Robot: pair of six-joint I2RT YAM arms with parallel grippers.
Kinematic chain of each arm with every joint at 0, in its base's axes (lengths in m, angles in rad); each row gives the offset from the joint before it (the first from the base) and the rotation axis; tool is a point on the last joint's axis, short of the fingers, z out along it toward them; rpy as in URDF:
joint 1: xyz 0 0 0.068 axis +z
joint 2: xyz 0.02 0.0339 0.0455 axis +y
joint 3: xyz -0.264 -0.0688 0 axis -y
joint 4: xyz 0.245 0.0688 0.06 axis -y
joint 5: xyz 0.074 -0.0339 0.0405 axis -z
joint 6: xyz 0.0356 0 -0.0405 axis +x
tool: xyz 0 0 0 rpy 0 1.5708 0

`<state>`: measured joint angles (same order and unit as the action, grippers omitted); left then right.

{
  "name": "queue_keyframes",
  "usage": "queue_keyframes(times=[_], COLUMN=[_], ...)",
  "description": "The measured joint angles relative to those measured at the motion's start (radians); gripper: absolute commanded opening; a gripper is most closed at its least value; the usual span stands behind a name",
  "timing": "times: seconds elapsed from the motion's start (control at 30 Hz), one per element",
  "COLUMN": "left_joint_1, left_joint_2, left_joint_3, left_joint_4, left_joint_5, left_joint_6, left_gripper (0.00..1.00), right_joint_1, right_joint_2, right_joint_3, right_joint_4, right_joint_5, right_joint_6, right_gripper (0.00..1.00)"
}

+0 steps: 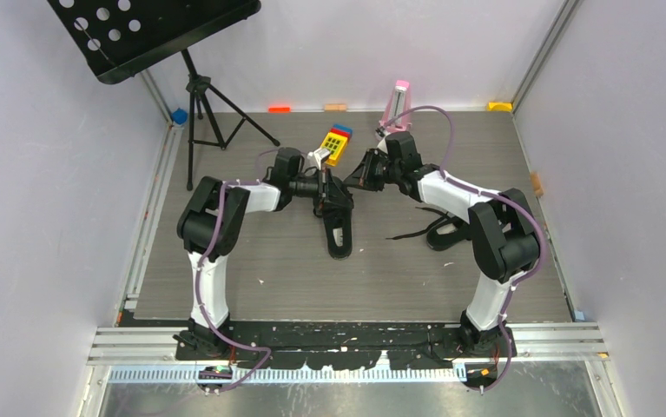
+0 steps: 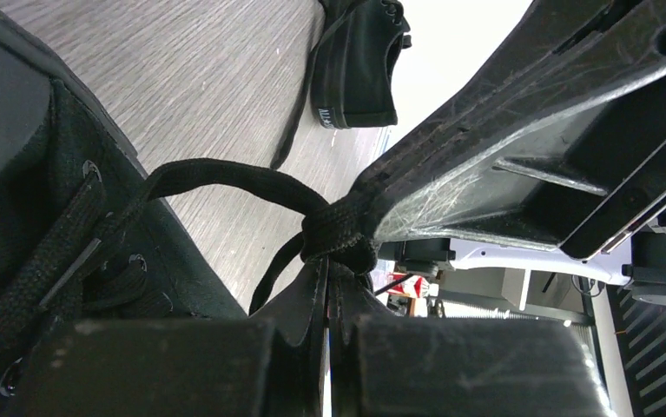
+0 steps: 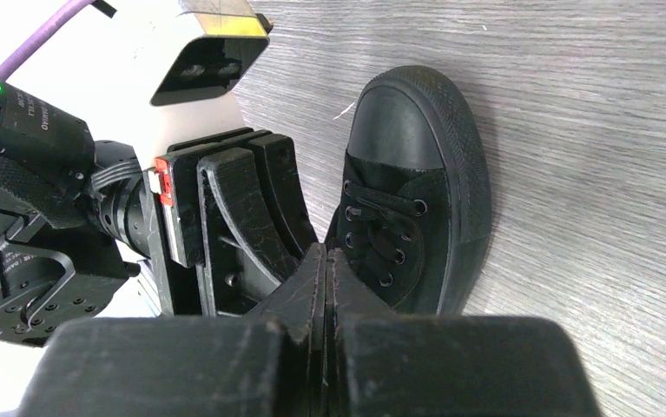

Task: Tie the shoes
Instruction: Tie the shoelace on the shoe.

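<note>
One black shoe (image 1: 340, 234) lies mid-table, toe toward the back wall, also seen as the shoe (image 3: 407, 200) and the shoe (image 2: 16, 261). The other shoe (image 1: 445, 236) lies to its right, half hidden by the right arm, with loose laces (image 1: 412, 234) trailing beside it. My two grippers meet tip to tip above the first shoe's tongue. A lace (image 2: 225, 174) rises from the eyelets to a bunch (image 2: 338, 234). My left gripper (image 2: 336, 265) is shut on that bunch. My right gripper (image 3: 325, 254) is shut too, its tip pressed into the same bunch, which the right wrist view hides.
A black music stand (image 1: 151, 35) on a tripod (image 1: 203, 113) stands at the back left. A yellow toy with coloured keys (image 1: 338, 143) and a pink object (image 1: 396, 104) sit behind the grippers. Small coloured blocks (image 1: 279, 109) line the back wall.
</note>
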<state>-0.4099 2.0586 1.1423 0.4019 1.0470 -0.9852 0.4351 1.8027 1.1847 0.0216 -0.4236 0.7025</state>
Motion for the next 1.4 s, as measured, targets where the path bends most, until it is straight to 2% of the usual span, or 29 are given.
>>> queue_keyframes(times=[0.27,0.77,1.17,1.4], left_joint_1=[0.0,-0.011,-0.007,0.006], left_joint_2=[0.004,0.055,0.119,0.153], left_joint_3=[0.016,0.008,0.02,0.016], left_joint_4=[-0.069,-0.03,0.037,0.165], left_joint_5=[-0.003,0.012,0.028,0.059], left_joint_6=[0.022,-0.002,-0.029,-0.121], left_gripper=[0.0,0.0,0.0,0.0], right_joint_1=[0.002,0.007,0.023,0.021], right_joint_2=[0.006,0.07,0.127,0.15], right_joint_3=[0.0,0.056,0.121,0.123], right_joint_4=[0.006,0.008,0.015,0.015], right_joint_5=[-0.002,-0.005,-0.006,-0.008], right_joint_6=[-0.002,-0.012,0.01,0.034], right_gripper=[0.0,0.0,0.0,0.04])
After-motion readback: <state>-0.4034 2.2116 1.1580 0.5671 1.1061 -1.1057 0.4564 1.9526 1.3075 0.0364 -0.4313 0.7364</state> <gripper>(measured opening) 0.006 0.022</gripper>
